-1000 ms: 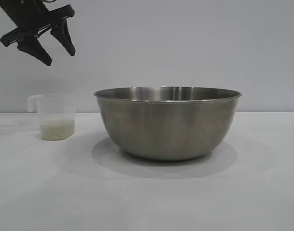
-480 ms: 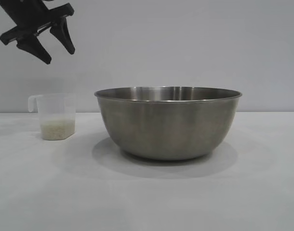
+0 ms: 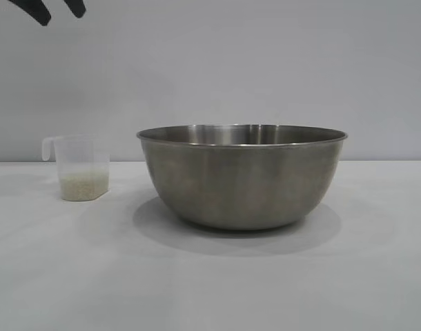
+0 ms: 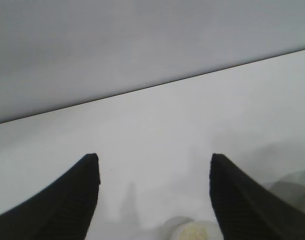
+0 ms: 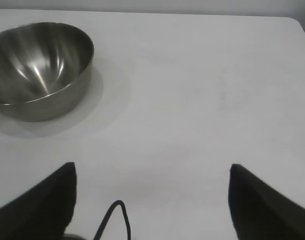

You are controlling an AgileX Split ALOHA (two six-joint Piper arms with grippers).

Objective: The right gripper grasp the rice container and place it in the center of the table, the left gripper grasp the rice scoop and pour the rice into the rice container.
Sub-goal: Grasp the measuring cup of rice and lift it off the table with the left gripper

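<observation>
The worktop (image 3: 376, 289) is plain white and carries only two things. The bowl (image 3: 241, 176) sits upright near its middle, wide and steel, and the right wrist view shows its inside bare, with no grains in it. Well apart from it, toward the left arm's side, stands the scoop (image 3: 82, 169), upright on the worktop, its loop handle pointing away from the bowl. A shallow layer of rice (image 3: 83, 185) lies in its bottom.

The left hand (image 3: 57, 9) hangs high above the scoop, only its fingertips showing at the top edge of the exterior view. Its fingers stand roughly half open and hold nothing (its own camera sees bare worktop between them, with the scoop just at the edge). The right hand (image 5: 152, 200) is parked off to the side, spread wide and empty, looking across at the bowl.

The bowl looks placed, so the step in hand is, I judge, grasping the scoop. To do it well, the left hand should come down straddling the scoop's wall or handle, close firmly but gently since the plastic is light and could tip or skid, lift it level so nothing spills, and tilt only once its lip is over the bowl's rim.
</observation>
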